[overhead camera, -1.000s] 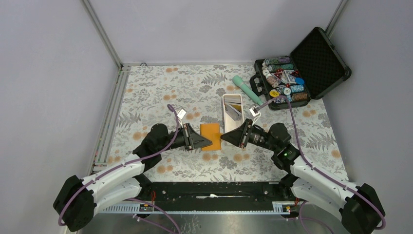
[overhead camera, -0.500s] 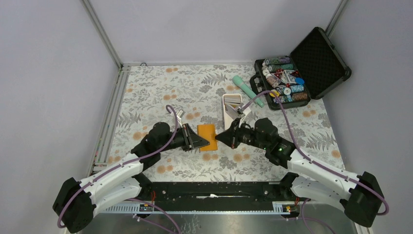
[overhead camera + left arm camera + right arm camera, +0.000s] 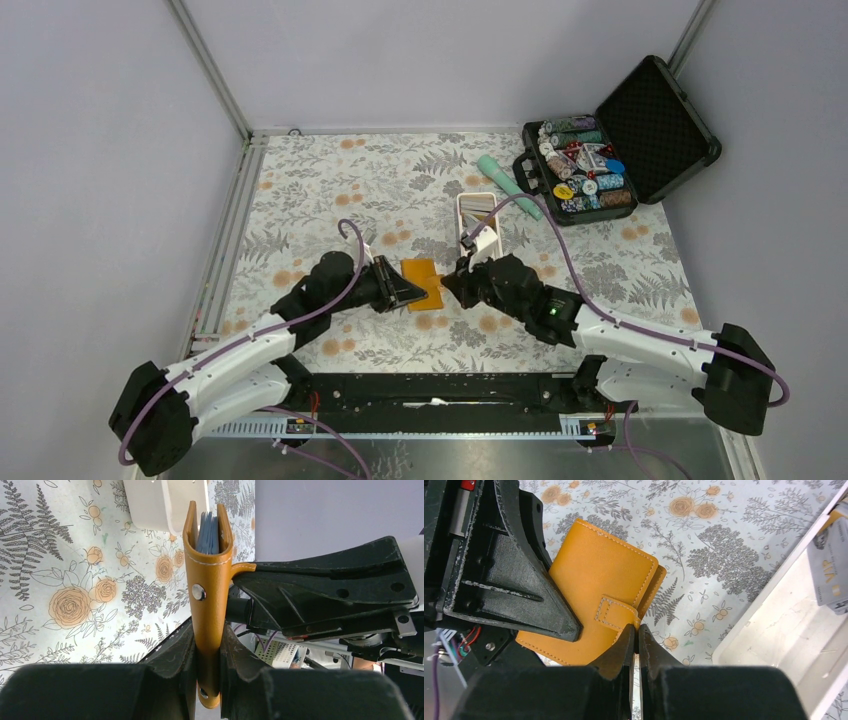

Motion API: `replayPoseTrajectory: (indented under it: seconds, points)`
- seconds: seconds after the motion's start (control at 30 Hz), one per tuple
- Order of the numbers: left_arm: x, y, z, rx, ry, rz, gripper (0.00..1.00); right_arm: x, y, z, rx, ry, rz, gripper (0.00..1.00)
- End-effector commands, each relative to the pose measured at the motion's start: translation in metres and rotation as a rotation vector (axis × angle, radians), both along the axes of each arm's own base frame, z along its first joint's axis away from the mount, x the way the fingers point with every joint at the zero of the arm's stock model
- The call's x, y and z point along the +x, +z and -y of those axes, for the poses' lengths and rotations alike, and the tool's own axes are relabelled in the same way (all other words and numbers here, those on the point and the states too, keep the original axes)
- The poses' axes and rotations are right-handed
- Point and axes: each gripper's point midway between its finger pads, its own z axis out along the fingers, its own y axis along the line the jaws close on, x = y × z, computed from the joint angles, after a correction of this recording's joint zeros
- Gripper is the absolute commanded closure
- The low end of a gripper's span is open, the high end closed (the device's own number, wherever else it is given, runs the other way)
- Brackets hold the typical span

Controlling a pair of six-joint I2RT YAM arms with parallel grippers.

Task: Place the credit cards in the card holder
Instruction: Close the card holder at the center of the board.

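Near the middle of the table the card holder is squeezed between the left gripper fingers with its covers together. The right gripper looks pinched shut on its snap tab. The tab sticks out to the right, straight at the right arm, so I'd guess a rightward pull pops it. The credit cards sit in the white tray just far-right of the holder, closer to the right arm

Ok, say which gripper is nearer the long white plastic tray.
Right. Right gripper sits at the near end of the tray, pinching the orange leather card holder; left gripper holds its left side.
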Motion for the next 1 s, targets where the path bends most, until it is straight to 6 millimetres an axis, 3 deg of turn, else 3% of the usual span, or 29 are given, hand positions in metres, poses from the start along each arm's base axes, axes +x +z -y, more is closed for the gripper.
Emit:
replayPoseTrajectory:
  seconds: [0.0,0.2,0.5,0.63,0.8,0.97]
  points:
    - [0.010,0.042,0.011,-0.123,-0.001,0.083,1.00,0.015,-0.001,0.014,-0.085,-0.089,0.116,1.00]
    - [0.015,0.033,0.011,-0.073,0.007,0.067,1.00,0.012,-0.001,0.007,-0.172,-0.050,0.206,1.00]
    - [0.022,0.024,0.005,0.025,0.033,0.065,1.00,0.011,-0.018,-0.001,-0.332,-0.007,0.262,0.99]
    - [0.023,0.024,0.004,0.010,0.033,0.062,1.00,0.014,-0.015,0.003,-0.325,-0.041,0.263,0.86]
    - [0.024,0.026,0.009,-0.081,0.004,0.035,1.00,0.019,-0.013,0.017,-0.338,-0.113,0.264,0.51]
    - [0.028,0.025,0.004,-0.058,0.011,0.045,1.00,0.013,-0.003,0.020,-0.265,-0.134,0.221,0.36]
